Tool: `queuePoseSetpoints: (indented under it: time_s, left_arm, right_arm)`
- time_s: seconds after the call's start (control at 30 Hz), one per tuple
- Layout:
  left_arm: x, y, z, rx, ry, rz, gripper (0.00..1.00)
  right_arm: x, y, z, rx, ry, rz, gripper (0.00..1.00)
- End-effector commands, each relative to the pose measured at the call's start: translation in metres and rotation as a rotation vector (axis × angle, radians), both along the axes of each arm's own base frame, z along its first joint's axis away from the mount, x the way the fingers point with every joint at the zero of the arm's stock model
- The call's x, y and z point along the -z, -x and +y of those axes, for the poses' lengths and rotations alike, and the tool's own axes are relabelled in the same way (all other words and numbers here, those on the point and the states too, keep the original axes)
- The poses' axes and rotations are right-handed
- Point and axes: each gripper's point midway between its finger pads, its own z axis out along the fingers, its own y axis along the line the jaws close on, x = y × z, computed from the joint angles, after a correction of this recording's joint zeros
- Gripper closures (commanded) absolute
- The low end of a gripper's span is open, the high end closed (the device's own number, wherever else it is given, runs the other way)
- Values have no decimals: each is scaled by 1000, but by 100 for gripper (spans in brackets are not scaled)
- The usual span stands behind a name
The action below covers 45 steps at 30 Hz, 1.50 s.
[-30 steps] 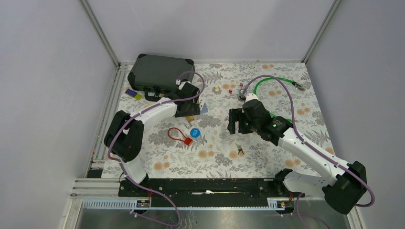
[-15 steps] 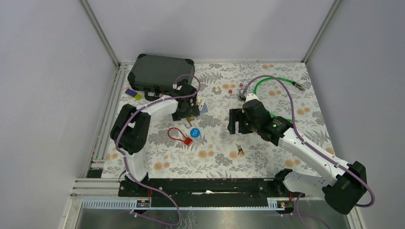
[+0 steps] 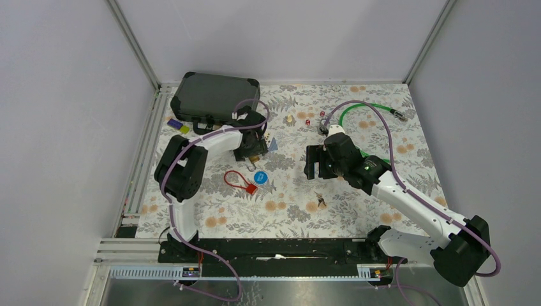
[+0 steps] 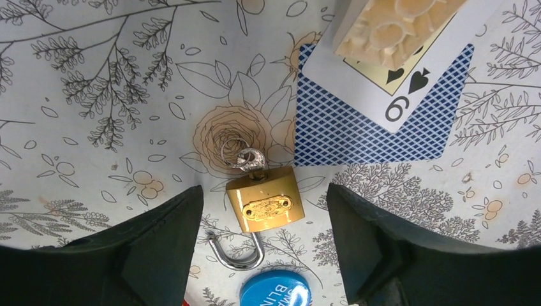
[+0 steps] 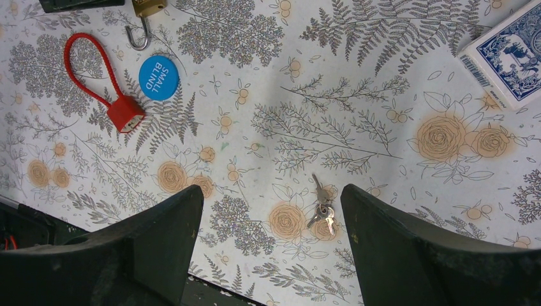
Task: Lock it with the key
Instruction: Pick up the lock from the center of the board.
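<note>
While the brass padlock [image 4: 265, 205] lies flat on the table [image 4: 96, 127], low in the middle of the left wrist view, its shackle [image 4: 239, 254] stands open toward the bottom edge and a small ring [image 4: 237, 153] sits at its top end. The left tool [image 4: 263, 191] straddles it, spread wide on either side and gripping nothing. Just below lies a blue chip [image 4: 275, 294]; at upper right, a blue-backed card [image 4: 376, 127] sits under a six of spades [image 4: 408, 83]. Over in the right wrist view, the keys [image 5: 322, 210] rest low centre on the table, framed by the right tool [image 5: 271, 191], wide open and empty.
</note>
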Motion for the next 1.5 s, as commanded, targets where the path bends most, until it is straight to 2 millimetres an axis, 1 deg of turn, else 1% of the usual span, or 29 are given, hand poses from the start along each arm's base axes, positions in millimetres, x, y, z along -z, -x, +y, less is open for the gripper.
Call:
queuePoseSetpoints:
  time_s: [0.0, 0.2, 0.3, 0.37, 0.47, 0.6, 0.73, 0.83, 0.9, 0.97, 1.03, 1.13, 1.17, 1.3, 1.4, 1.47]
  left_arm:
    - [1, 0, -1, -9, -41, -4, 29]
    - [9, 12, 8, -7, -119, 10, 36]
    - [13, 16, 13, -10, -150, 16, 37]
    - [16, 17, 17, -15, -171, 21, 39]
    - [21, 18, 20, -15, -190, 26, 46]
    - [23, 16, 19, -8, -195, 30, 50]
    - [25, 14, 16, 3, -189, 35, 61]
    - [26, 14, 17, 10, -197, 36, 69]
    - [24, 13, 18, 17, -202, 30, 78]
    - [20, 13, 16, 47, -197, 22, 90]
    - [15, 13, 17, 74, -201, 11, 100]
    - [-7, 10, 17, 122, -199, -46, 100]
    - [-20, 8, 15, 136, -186, -81, 100]
    - [-60, 6, 9, 206, -135, -178, 100]
    - [-87, 10, -2, 288, -77, -238, 100]
    - [-104, 15, -17, 375, 0, -276, 100]
  right_arm:
    - [-5, -4, 2, -3, -18, -20, 14]
    - [-4, -3, 2, 0, -25, -22, 14]
    - [-3, -3, 2, -3, -25, -23, 14]
    - [-2, -3, 2, -6, -20, -23, 14]
    - [-3, -3, 1, -8, -20, -26, 14]
    - [-3, -2, 0, -5, -16, -31, 14]
    - [-3, -2, -2, -1, -16, -37, 14]
    - [-4, -2, -3, 1, -17, -39, 14]
    - [-4, -2, -2, 1, -17, -41, 14]
    - [-5, -2, -2, -1, -16, -42, 14]
    - [-6, -3, -1, -9, -18, -44, 14]
    - [-13, 0, 5, -59, -40, -59, 14]
    - [-16, 0, 8, -78, -55, -72, 14]
    - [-32, -1, 13, -93, -117, -137, 14]
    - [-46, -4, 13, -84, -153, -196, 14]
    - [-52, -5, 12, -75, -178, -235, 14]
